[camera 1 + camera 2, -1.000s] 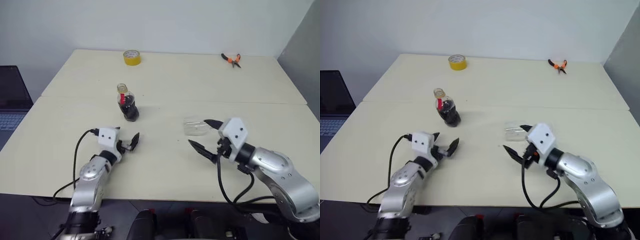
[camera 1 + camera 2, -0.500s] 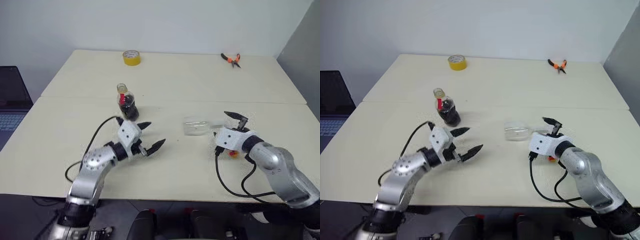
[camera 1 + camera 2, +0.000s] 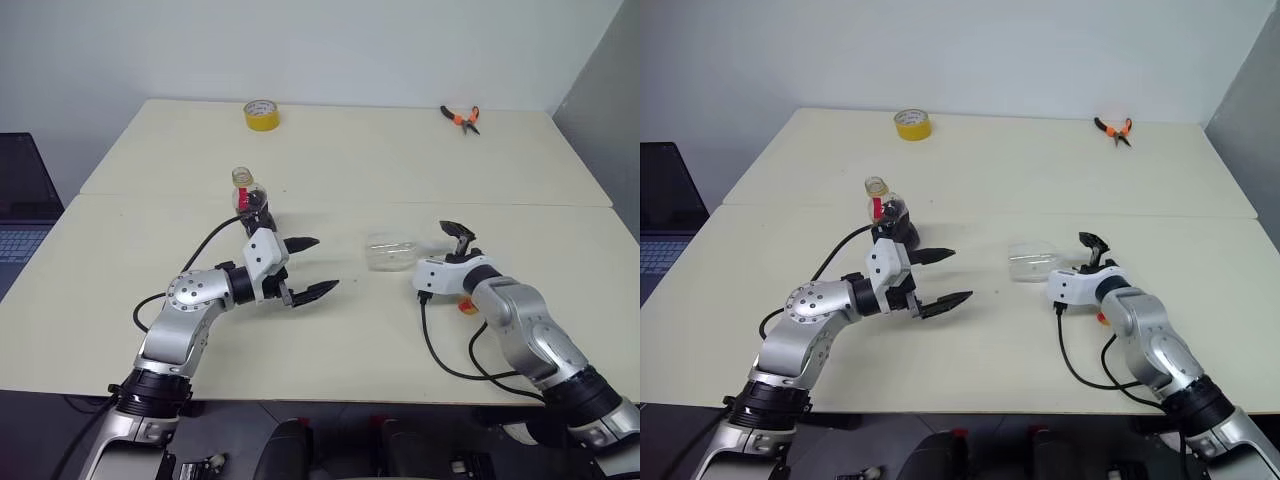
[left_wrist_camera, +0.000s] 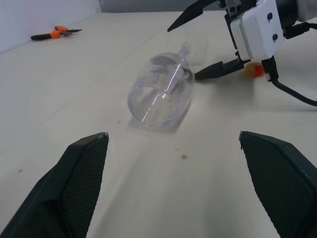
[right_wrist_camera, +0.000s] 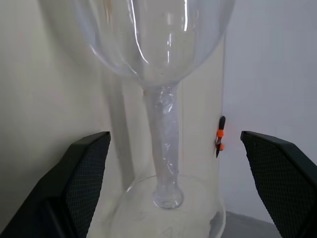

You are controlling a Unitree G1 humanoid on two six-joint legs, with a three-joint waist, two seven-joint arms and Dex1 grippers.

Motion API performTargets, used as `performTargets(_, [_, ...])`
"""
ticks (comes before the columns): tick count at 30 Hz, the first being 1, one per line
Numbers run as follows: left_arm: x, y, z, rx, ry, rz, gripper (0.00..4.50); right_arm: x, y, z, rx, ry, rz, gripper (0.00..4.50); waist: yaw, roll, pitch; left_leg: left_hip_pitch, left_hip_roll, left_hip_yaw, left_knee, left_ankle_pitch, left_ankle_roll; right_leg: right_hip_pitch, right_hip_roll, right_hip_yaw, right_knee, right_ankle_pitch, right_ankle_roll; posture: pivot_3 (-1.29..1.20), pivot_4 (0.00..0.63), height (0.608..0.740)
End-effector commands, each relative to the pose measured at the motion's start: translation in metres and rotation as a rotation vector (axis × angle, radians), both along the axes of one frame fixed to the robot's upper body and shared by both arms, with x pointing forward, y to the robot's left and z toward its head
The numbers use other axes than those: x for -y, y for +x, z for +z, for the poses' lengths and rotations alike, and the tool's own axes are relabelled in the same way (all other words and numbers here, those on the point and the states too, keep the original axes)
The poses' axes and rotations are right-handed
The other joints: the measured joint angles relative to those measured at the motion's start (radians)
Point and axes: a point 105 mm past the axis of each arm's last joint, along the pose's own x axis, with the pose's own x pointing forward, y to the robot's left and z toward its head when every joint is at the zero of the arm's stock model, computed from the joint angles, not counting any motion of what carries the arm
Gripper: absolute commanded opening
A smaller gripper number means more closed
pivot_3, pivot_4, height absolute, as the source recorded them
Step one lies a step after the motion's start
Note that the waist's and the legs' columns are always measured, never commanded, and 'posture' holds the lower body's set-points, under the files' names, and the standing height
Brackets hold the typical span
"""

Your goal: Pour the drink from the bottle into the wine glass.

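Note:
The wine glass (image 3: 392, 253) lies on its side mid-table, empty, with its foot toward my right gripper (image 3: 446, 244). That gripper is open, and the thin stem (image 5: 165, 134) runs between its fingers without touching them. The bottle (image 3: 252, 205) stands upright farther left, with dark drink in its lower body, a red label and a yellowish top. My left gripper (image 3: 311, 267) is open and empty in front of and to the right of the bottle, pointing at the glass's open bowl (image 4: 161, 91). The left wrist view also shows the right gripper (image 4: 184, 52).
A yellow tape roll (image 3: 263, 115) sits at the far edge of the table and orange-handled pliers (image 3: 461, 118) at the far right. A laptop (image 3: 20, 200) is off the table's left side. A small red-orange object (image 3: 467, 306) lies by my right wrist.
My left gripper swung right and up to point at the glass. My right gripper rolled and moved forward until its fingers straddled the stem. Glass and bottle stayed put.

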Motion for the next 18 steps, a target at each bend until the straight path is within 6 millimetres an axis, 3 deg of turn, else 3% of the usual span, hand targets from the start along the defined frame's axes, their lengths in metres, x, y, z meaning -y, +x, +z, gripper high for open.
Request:
performTargets(1, [0.002,0.003,0.008,0.042,-0.019,0.005,4.50,0.002,0.010,0.014,0.080,-0.010,-0.025,3.67,0.000,0.000,0.000,0.000,0.000,0.000,0.000,0.000,0.000,0.000,0.000,0.000,0.000,0.000,0.000,0.00,0.150,0.740])
performTargets(4, [0.001,0.005,0.007,0.038,-0.031,0.020,4.50,0.005,0.015,0.004,0.084,0.001,-0.066,3.00,0.000,0.000,0.000,0.000,0.000,0.000,0.000,0.000,0.000,0.000,0.000,0.000,0.001,0.000,0.000,0.00,0.150,0.740])
performTargets(12, [-0.002,0.004,0.006,0.027,-0.045,0.042,4.50,0.012,0.014,0.006,0.112,0.048,-0.109,0.17,-0.002,0.000,0.000,0.000,0.000,0.000,0.000,0.000,0.000,0.000,0.000,0.000,0.001,0.000,0.000,0.00,0.150,0.740])
performTargets(18, [-0.016,0.003,0.005,0.004,-0.088,0.116,4.50,0.003,0.009,0.047,0.229,0.242,-0.096,0.13,-0.007,0.000,0.000,0.000,0.000,0.000,0.000,0.000,0.000,-0.001,0.000,0.001,0.002,0.000,0.000,0.00,0.150,0.740])
